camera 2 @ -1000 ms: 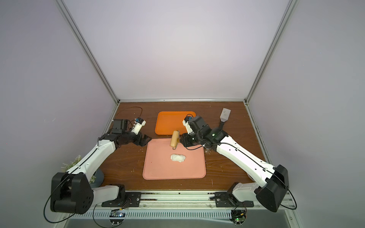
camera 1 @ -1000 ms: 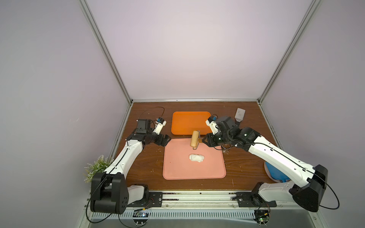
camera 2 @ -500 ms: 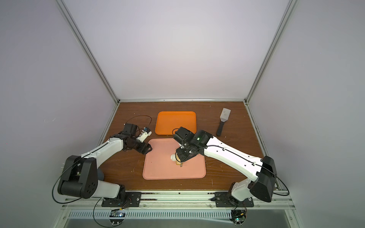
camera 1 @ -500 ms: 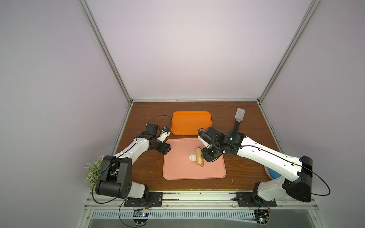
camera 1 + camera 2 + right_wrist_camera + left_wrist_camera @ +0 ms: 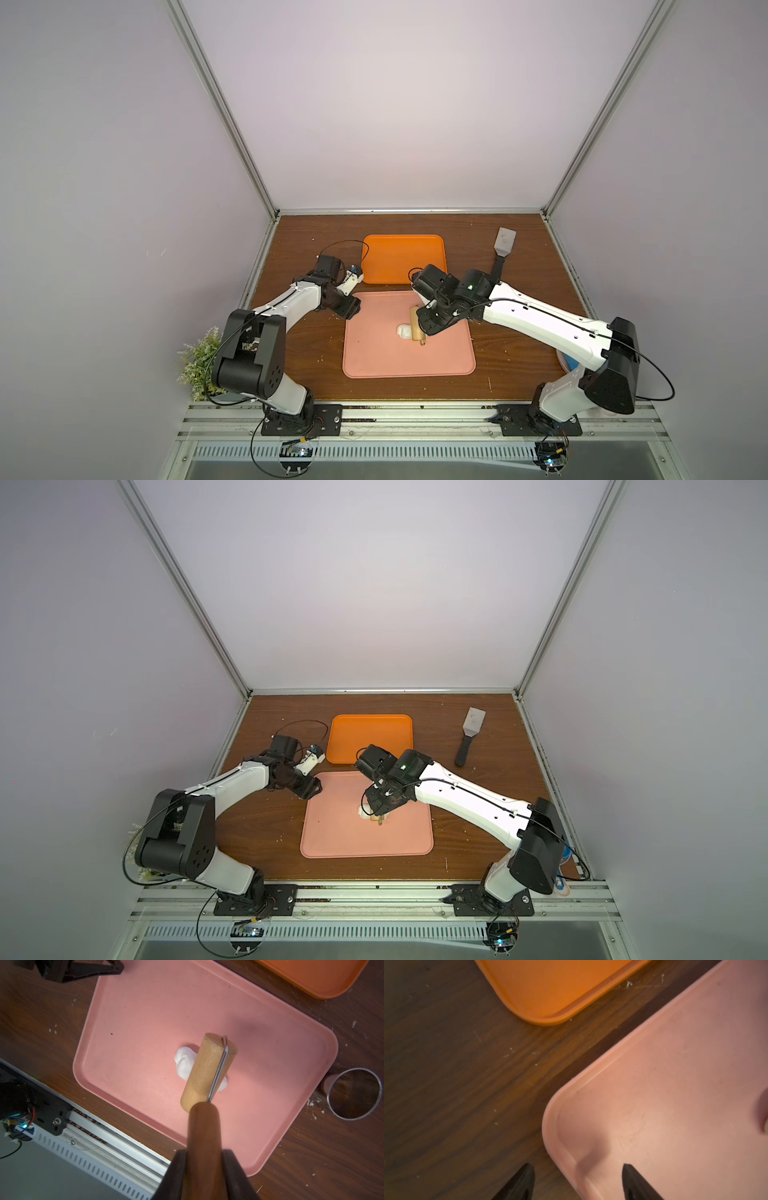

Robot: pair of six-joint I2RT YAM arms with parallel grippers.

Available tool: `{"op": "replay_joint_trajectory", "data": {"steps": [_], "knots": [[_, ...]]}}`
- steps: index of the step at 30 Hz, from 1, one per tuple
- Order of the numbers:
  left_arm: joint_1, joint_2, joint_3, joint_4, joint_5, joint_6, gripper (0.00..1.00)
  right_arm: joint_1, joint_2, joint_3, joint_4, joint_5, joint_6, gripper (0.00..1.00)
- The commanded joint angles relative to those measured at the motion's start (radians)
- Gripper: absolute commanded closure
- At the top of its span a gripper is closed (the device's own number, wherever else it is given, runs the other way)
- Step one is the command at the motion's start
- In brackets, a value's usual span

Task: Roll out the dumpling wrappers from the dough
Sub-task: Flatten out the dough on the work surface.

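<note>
Pink rectangular plastic tray [image 5: 374, 353] lies at the lower centre of both top views, on the brown wooden table [image 5: 299, 345]. A lumpy white piece of dough [image 5: 185, 1059] sits near the tray's middle, and the pale wooden roller with a dark brown handle [image 5: 205, 1070] rests across it, covering its middle. The right gripper [image 5: 204, 1174] is clamped on that handle. The left gripper [image 5: 577, 1180] has its fingers apart, straddling the tray's upper-left corner rim, one finger over the table and one over the tray. An orange rectangular tray [image 5: 403, 257] lies just above the pink one. A round metal ring cutter [image 5: 354, 1094] stands on the table beside the pink tray.
</note>
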Motion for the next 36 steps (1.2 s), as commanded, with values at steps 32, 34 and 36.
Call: {"op": "replay_joint_trajectory", "data": {"steps": [32,34,36], "knots": [[-0.021,0.076,-0.050,0.080,-0.028,0.009,0.87,-0.046,0.139,0.124,-0.082,-0.025,0.082,1.00],[-0.021,0.075,-0.055,0.084,-0.026,0.008,0.89,-0.053,0.151,0.111,-0.081,-0.027,0.091,1.00],[-0.021,0.079,-0.058,0.087,-0.023,0.011,0.92,-0.061,0.160,0.089,-0.065,-0.038,0.092,1.00]]}}
